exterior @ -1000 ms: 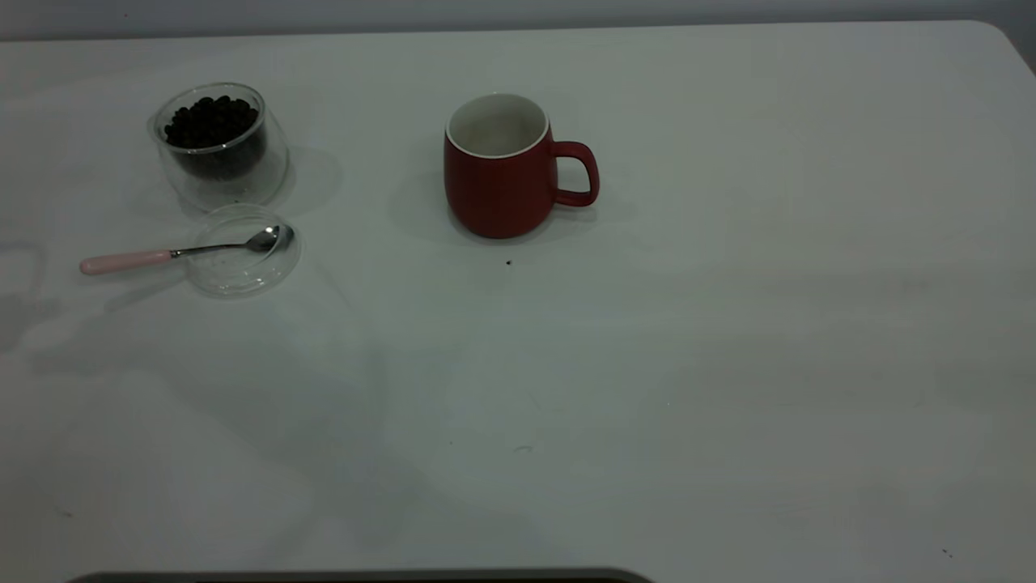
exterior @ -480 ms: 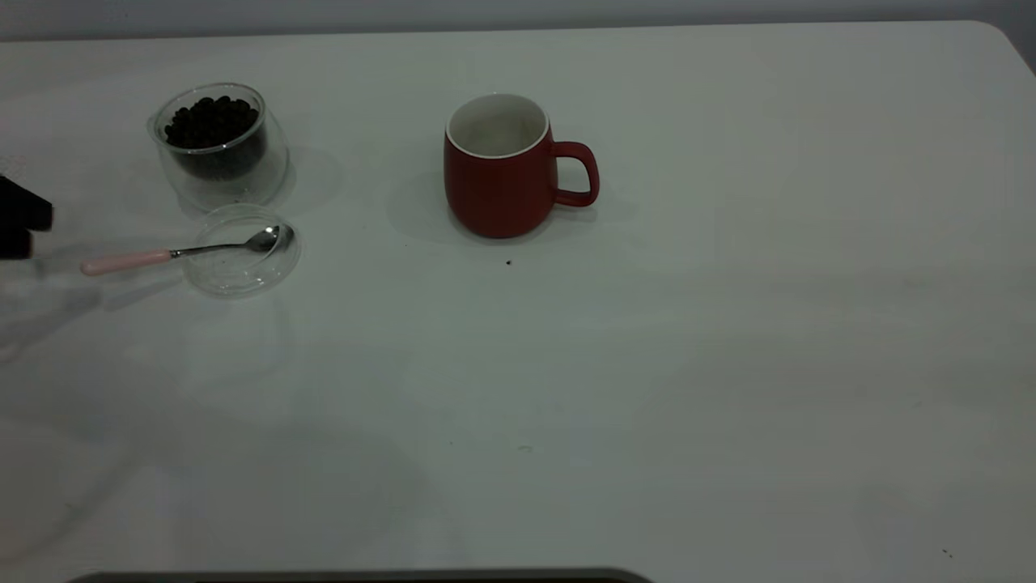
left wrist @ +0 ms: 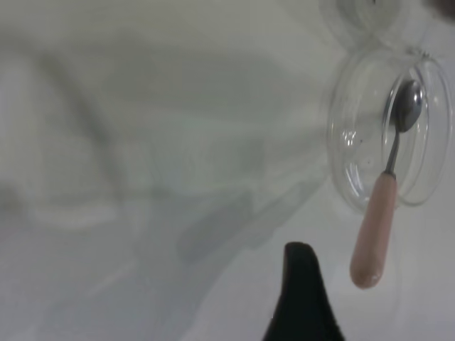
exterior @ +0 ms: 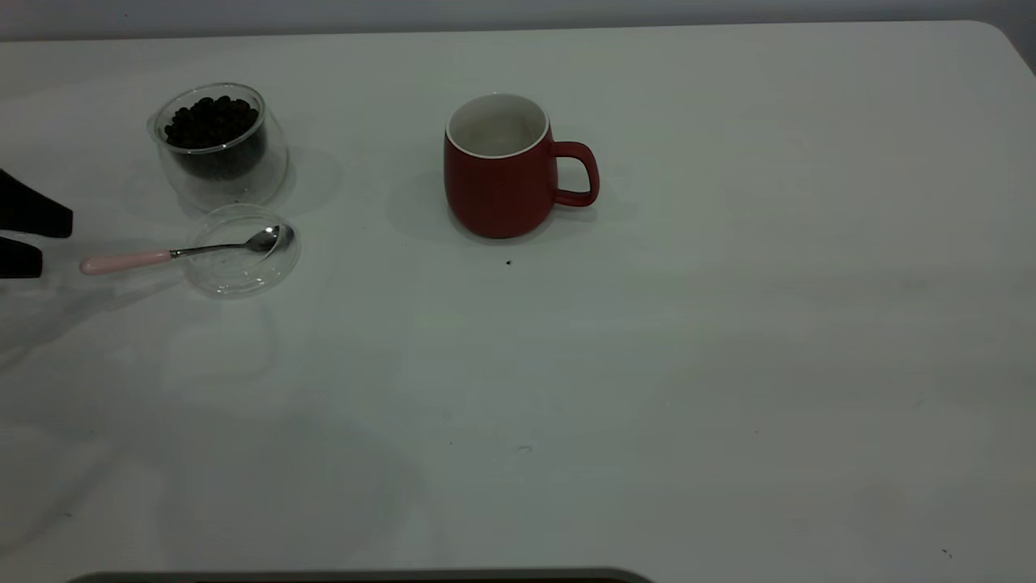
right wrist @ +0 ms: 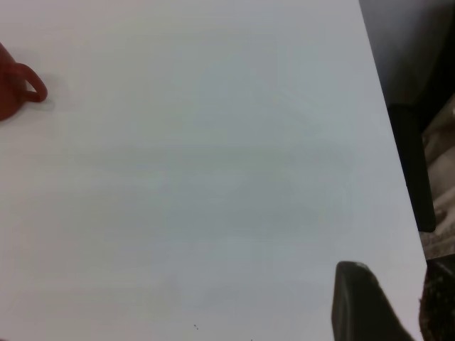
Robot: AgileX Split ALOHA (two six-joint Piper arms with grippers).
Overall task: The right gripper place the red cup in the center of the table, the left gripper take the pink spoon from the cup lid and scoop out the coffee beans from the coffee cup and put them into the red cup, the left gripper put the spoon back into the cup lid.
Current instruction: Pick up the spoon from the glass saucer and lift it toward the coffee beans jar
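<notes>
The left gripper (exterior: 36,239) reaches in at the table's (exterior: 728,364) left edge with its two black jaws spread apart, holding nothing; just beyond its tips, not touching them, lies the pale handle end of the pink spoon (exterior: 129,261); the spoon points away from the gripper, its metal bowl resting inside the clear cup lid (exterior: 240,279) while the handle sticks out over the lid's rim toward the jaws; beyond the lid, close beside it, stands the glass coffee cup (exterior: 220,146), holding dark coffee beans (exterior: 210,121); farther out from the gripper, near the table's middle, the red cup (exterior: 500,174) stands upright with its handle turned away from the gripper and nothing visible inside; the right gripper (right wrist: 362,305) shows two dark fingers in its wrist view, well apart from the red cup, with a small gap between them.
</notes>
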